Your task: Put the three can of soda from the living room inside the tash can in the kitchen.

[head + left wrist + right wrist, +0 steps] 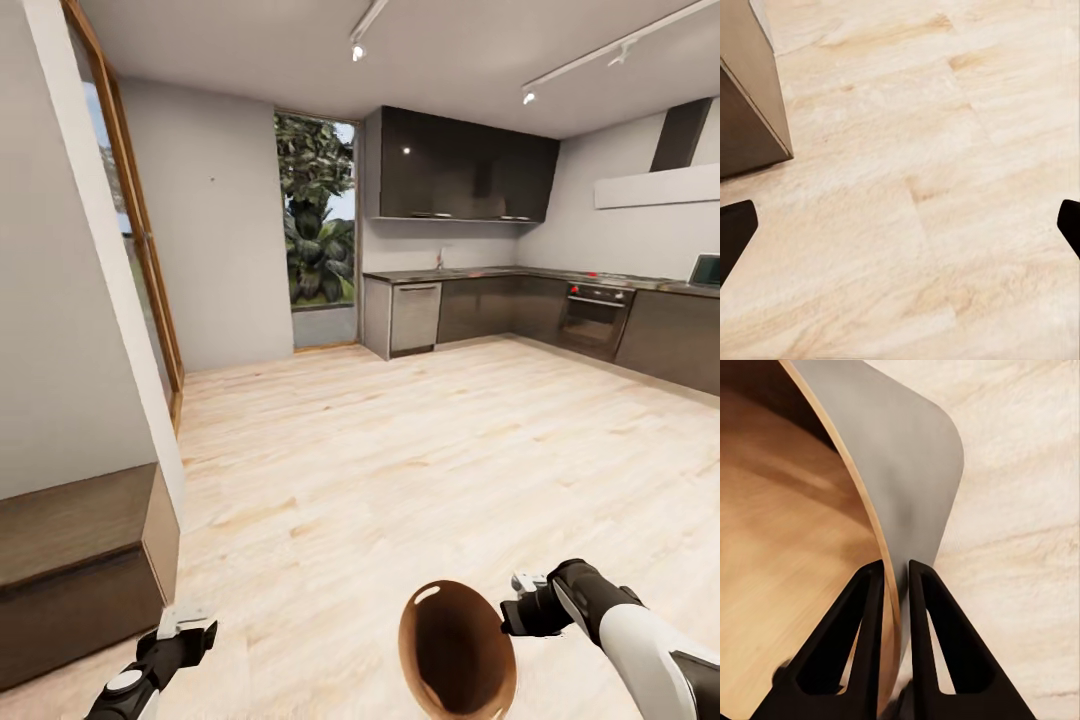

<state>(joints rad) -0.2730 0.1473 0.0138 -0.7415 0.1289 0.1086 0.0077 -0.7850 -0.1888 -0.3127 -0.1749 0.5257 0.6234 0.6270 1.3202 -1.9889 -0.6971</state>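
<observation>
Brown trash can (455,650) hangs tipped, its rim wall pinched tight by the right end effector (894,574), while the left end effector (185,628) is spread wide, holding nothing, above the wood floor (420,450).

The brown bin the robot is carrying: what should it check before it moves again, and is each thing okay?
1. Right tool gripping the brown bin: ok. Its fingers pinch the bin's rim, one inside and one outside.
2. Bin off the ground: ok, it looks held above the wood floor.
3. Left tool free: ok, it is open with nothing between its fingers.
4. Path toward the kitchen cabinets: ok, bare floor ahead.
5. Dark wooden block close by the left arm: cannot tell whether there is enough room to pass.
6. Soda cans inside the bin: cannot tell, the visible part of the inside looks bare.
</observation>
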